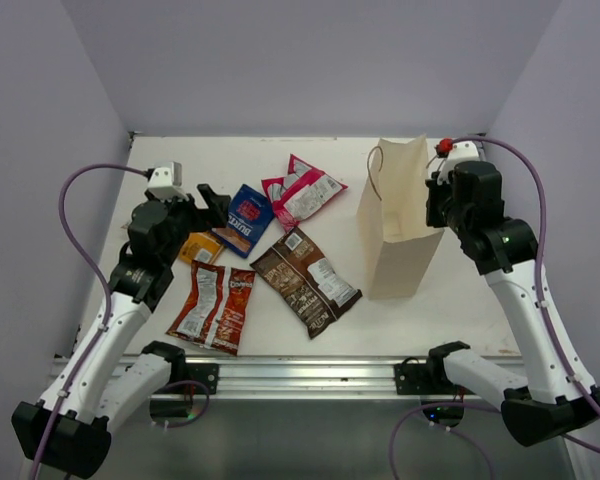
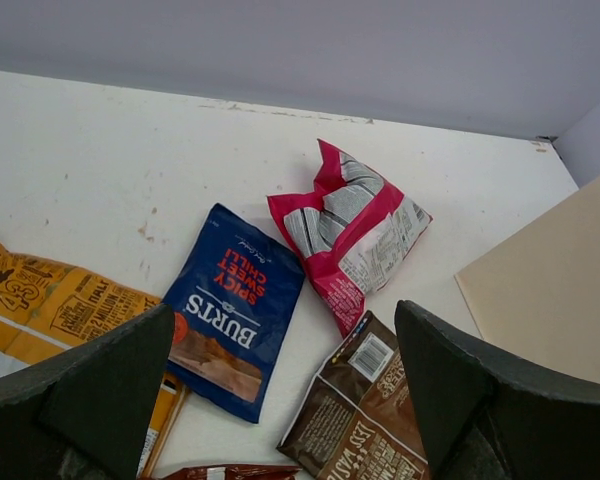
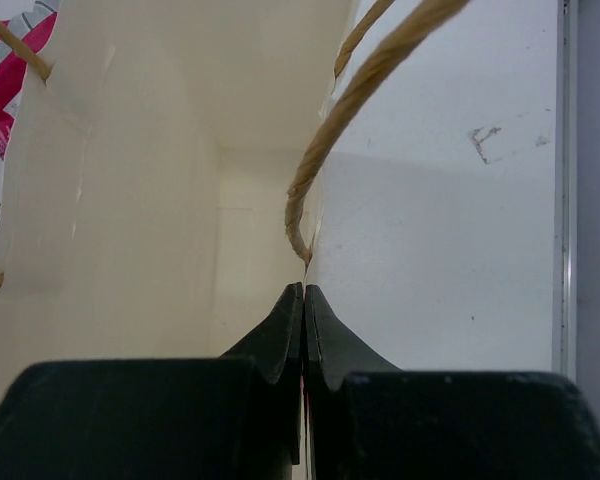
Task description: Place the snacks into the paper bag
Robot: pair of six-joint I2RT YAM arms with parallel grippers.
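Bag (image 1: 398,225) stands upright on the right of the table (image 1: 230,160), mouth open. The right gripper (image 3: 303,295) is at its right rim, jaws pressed together on the paper edge just below a handle (image 3: 360,90). The left gripper (image 2: 280,320) hangs over the blue packet (image 1: 246,218), jaws spread wide and holding nothing. All five packets lie flat outside the bag, to its left: the orange packet (image 1: 199,247) just beside the blue one, the pink-and-white packet (image 1: 305,190) behind them, the brown packet (image 1: 305,281) nearest the bag, and the red-orange packet (image 1: 215,307) by the near edge
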